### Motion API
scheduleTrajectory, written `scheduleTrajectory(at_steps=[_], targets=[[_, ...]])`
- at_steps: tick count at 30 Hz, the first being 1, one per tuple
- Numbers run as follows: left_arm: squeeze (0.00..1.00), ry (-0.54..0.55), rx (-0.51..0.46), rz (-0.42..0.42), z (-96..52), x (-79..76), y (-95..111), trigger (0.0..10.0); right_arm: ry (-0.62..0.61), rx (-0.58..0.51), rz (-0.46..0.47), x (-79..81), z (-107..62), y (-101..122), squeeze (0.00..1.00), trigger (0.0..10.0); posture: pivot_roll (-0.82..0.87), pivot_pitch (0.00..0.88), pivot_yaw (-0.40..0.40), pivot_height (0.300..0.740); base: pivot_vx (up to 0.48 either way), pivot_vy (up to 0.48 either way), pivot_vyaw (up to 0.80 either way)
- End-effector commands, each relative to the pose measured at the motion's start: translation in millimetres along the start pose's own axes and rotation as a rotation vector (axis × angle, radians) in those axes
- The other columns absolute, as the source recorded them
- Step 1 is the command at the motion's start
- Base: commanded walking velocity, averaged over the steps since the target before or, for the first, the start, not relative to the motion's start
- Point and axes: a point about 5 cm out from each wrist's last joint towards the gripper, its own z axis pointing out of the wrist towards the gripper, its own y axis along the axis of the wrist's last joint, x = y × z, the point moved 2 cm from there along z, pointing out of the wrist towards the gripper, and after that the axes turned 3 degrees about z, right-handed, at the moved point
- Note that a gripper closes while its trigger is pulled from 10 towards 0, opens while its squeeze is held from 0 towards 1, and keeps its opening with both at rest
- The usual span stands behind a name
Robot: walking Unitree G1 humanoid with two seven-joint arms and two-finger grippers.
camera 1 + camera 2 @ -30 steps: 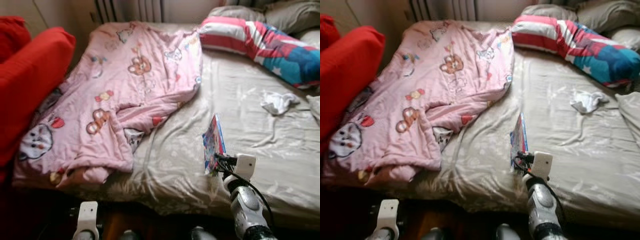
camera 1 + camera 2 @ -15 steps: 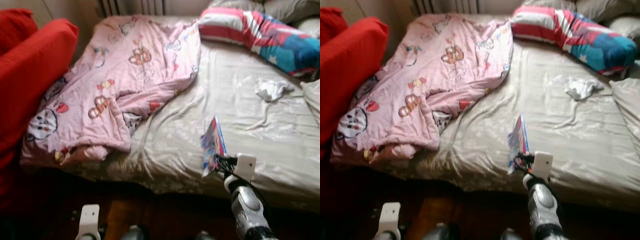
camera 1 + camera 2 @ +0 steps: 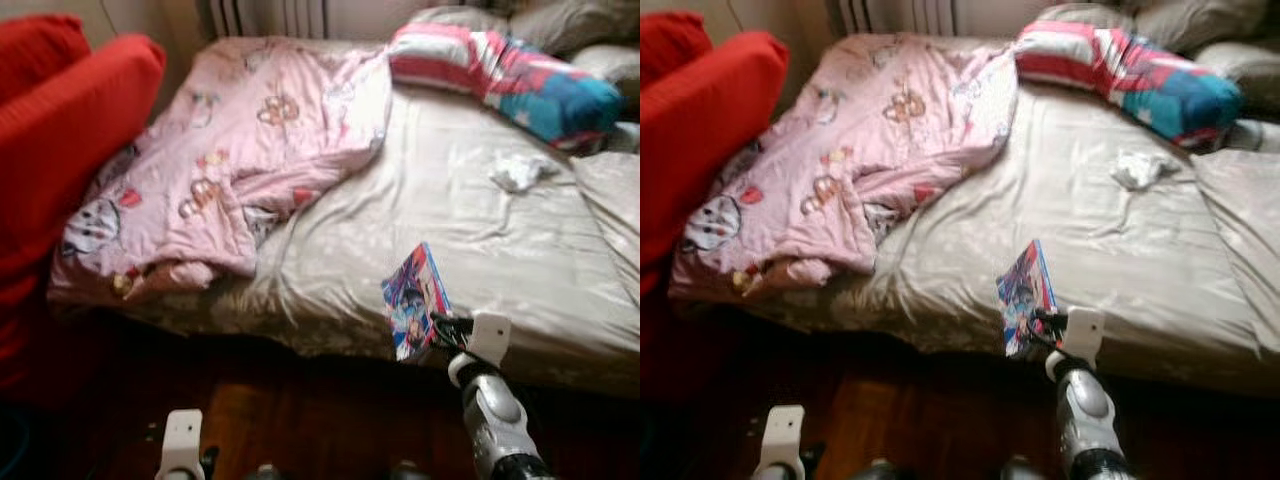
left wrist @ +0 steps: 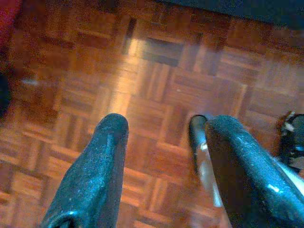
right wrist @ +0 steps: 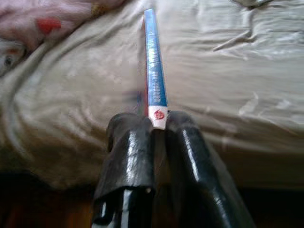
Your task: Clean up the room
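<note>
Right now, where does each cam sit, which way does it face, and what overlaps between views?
Left eye view: head, looking forward and down at the bed; both silver arms show, the right gripper holding a thin book.
Right eye view: the other head eye, same scene with the pink quilt and striped pillow.
Left wrist view: on the left arm, facing the parquet floor past the left gripper.
Right wrist view: on the right arm, along its fingers clamping the book's spine.
Shared: book, bed sheet and quilt.
</note>
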Motion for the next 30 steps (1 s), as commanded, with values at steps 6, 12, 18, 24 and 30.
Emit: scheduleTrajectory(at_steps=[6,12,18,24,30], targets=[[0.00,0.008,0.051,0.001,-3.7,5.5,-16.0,10.0,0.059,-0.032,-0.027,13.6,4.4,7.8,0.00,10.0,-0.04,0.199,0.018,0.740,0.000,0.000,0.79],[0.00,0.001,0.054,0.006,-3.5,2.9,-15.9,10.0,0.057,-0.029,-0.037,13.8,4.1,6.7,0.00,10.0,-0.04,0.193,0.018,0.740,0.000,0.000,0.79],[0.00,-0.005,0.056,0.008,-3.5,0.9,-16.1,10.0,0.064,-0.030,-0.042,14.5,4.4,7.3,0.00,10.0,-0.04,0.190,0.019,0.740,0.000,0.000,0.79],[0.00,-0.007,0.056,0.007,-3.4,0.1,-16.0,10.0,0.073,-0.027,-0.045,16.1,4.4,6.5,0.00,10.0,-0.04,0.187,0.018,0.740,0.000,0.000,0.79],[0.00,-0.005,0.056,0.007,-3.4,-0.5,-15.9,10.0,0.077,-0.027,-0.049,15.6,4.6,7.1,0.00,10.0,-0.04,0.191,0.017,0.740,0.000,0.000,0.79]])
